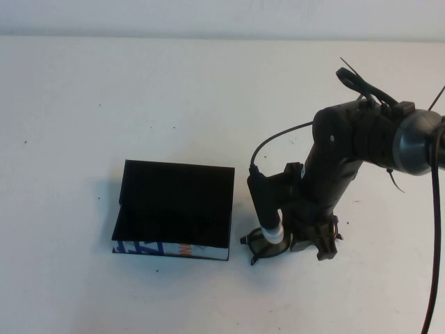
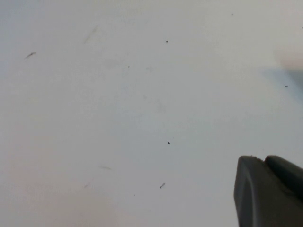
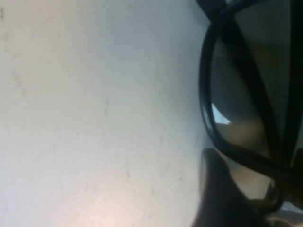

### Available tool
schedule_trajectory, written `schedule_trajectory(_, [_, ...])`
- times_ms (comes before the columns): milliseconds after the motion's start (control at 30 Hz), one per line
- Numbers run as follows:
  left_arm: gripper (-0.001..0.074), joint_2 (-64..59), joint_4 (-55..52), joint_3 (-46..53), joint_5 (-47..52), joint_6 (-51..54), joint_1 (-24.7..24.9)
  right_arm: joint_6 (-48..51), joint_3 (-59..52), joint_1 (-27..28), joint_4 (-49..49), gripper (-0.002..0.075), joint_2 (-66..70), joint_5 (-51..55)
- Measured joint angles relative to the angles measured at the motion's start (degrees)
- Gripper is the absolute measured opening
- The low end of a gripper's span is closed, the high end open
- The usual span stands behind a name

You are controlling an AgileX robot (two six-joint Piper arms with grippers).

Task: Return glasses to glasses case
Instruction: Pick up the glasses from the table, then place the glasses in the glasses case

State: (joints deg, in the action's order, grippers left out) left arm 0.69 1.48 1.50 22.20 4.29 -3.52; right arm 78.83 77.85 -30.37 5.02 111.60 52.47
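Right end effector [image 1: 288,240] over sideways-lying glasses [image 1: 268,243]

glasses [image 1: 263,243] right of glasses case [image 1: 174,210], on table [image 1: 104,104]

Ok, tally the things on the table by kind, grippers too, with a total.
glasses: 1, under the right gripper
glasses case: 1, beside the glasses
Grippers: 2, right gripper down at the glasses, left gripper over bare table
Total: 4
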Motion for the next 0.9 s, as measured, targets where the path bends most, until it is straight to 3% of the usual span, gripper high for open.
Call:
schedule_trajectory(300, [-0.0003, 0.00, 0.00, 0.00, 0.00, 0.00, 0.00, -2.50, 0.13, 0.00, -1.26, 0.0069, -1.42, 2.91])
schedule_trajectory(567, [-0.0003, 0.00, 0.00, 0.00, 0.00, 0.00, 0.00, -15.33, 0.25, -1.78, -2.42, 0.0069, -5.31, 8.76])
schedule_trajectory(900, [-0.0003, 0.00, 0.00, 0.00, 0.00, 0.00, 0.00, -28.41, 15.42, -12.67, 0.06, 0.0069, -3.59, 17.05])
